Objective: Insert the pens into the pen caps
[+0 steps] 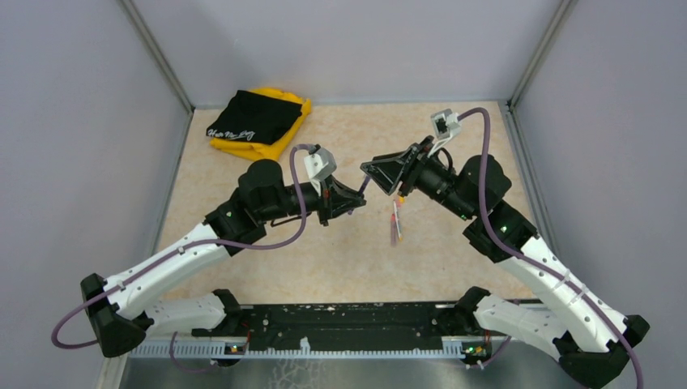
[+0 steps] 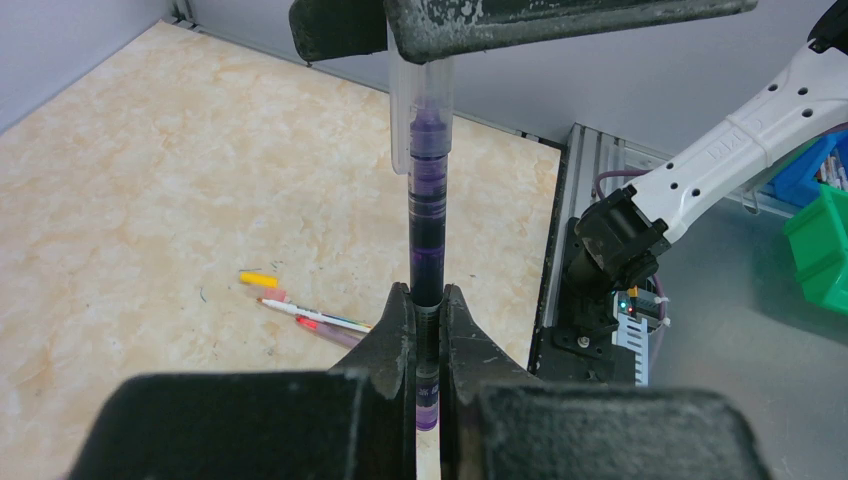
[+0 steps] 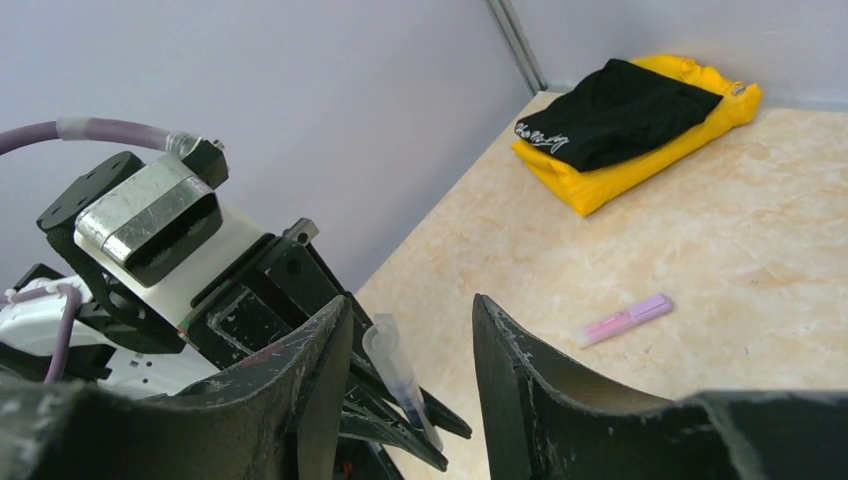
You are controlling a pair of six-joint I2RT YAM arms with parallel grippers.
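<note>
The table is shut in by grey walls on the left, back and right, with a black rail along its near edge. Folded clothes, black on yellow, fill the back left corner. Both arms meet above the middle, and bare table lies on either side of them.

The left wrist view shows the left end effector pressed tight on the black pen, pinching it low on the barrel. The pen's far end sits inside a translucent cap, which reaches up to the dark underside of the other arm's fingers. On the table behind lie two loose pens, touching each other, with a yellow cap just beside them and open table further left.

Only the right wrist view shows the right end effector spread, its gap wider than the cap, which stands near one finger. It alone also shows a pink-and-lilac stick lying well apart from the clothes.
</note>
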